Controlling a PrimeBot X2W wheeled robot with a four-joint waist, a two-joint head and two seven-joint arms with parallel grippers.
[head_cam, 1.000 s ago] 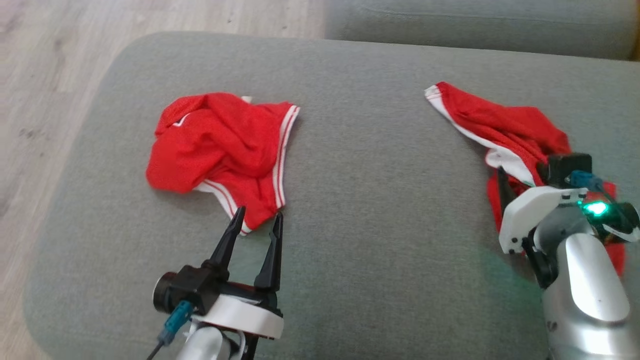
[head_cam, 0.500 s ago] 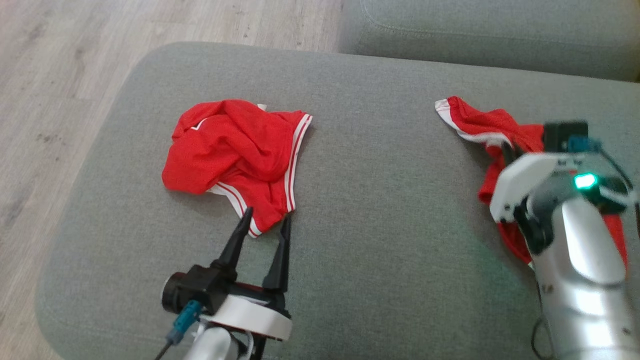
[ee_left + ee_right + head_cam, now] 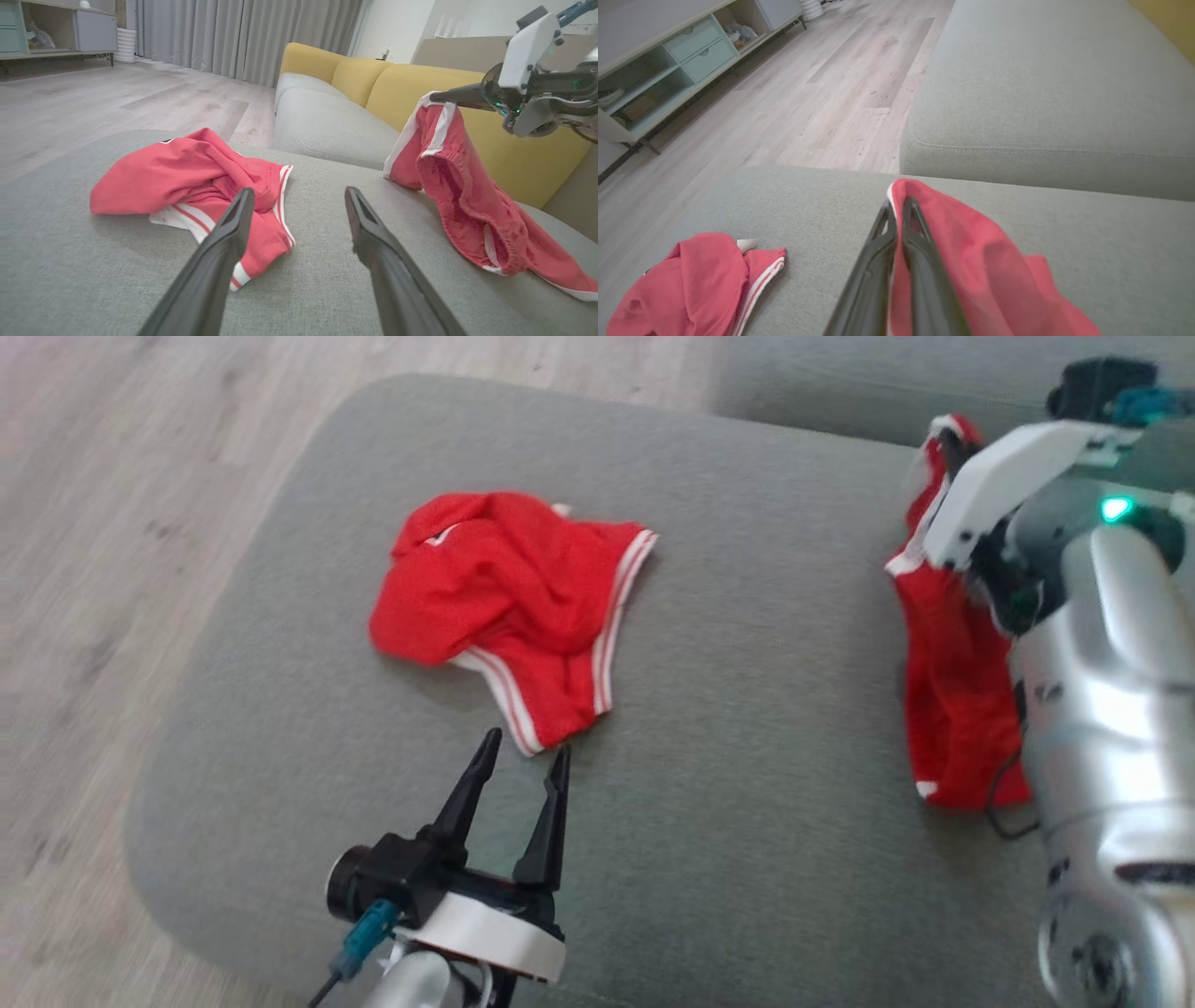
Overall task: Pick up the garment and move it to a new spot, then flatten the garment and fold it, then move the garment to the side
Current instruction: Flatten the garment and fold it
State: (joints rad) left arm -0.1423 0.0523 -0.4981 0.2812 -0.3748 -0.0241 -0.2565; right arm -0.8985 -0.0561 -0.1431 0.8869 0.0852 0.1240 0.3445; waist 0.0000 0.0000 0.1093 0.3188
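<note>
Garment check, says the first: start from the big grey cushion. What is different on it?

The second: A second ago the red garment lay spread on the cushion's right side, with the right gripper open over it. Now it hangs from that gripper by its white-trimmed edge, and only its lower end trails on the cushion.

The first: So the pickup is done?

The second: I would say so, and carrying it to a new spot comes next. The fingers are pressed tight together on the trim.

The first: And the other red piece?

The second: It is crumpled on the cushion's left side, untouched. The left gripper sits just short of its hem, jaws spread wide and holding nothing.

The first: Any brand or lettering?

The second: None I can read. There are white stripes, and a small white tab too small to make out.
</note>
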